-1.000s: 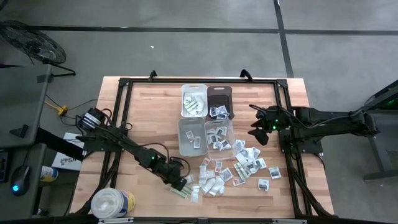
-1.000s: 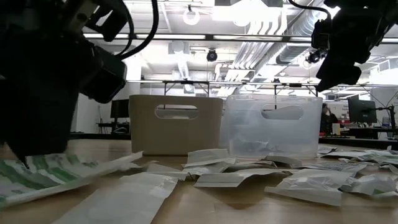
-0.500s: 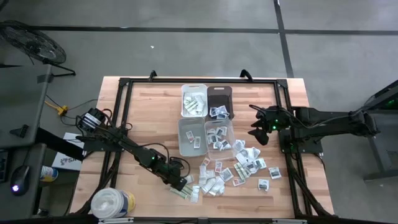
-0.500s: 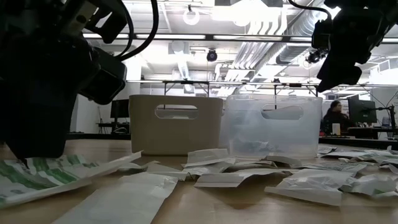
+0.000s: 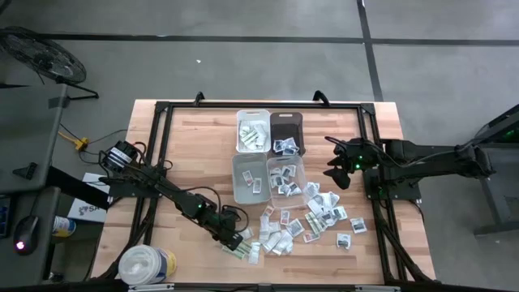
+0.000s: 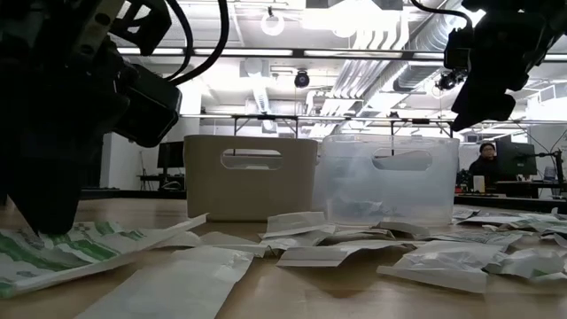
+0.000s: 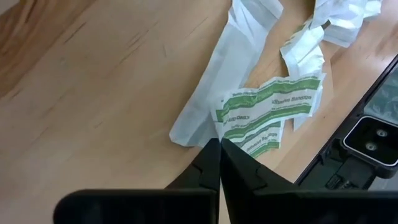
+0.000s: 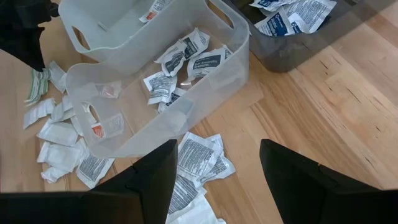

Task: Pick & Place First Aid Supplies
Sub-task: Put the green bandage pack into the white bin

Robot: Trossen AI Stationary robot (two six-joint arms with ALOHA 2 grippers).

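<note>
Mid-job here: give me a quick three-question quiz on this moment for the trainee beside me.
1. True or false: the left gripper is shut at the edge of a green-striped packet.
2. Where is the right gripper? A. over bare wood right of the bins B. inside the dark bin
3. Fill in: the round tub stands at the table's near-____ corner.

Key: 1 true; 2 A; 3 left.

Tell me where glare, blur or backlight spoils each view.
Low view: bright ceiling lights silhouette both arms, and the nearest white paper packet is soft. Left wrist view: the green-striped paper packet is sharp, the dark fingers blurred. High view: even light, no glare.
</note>
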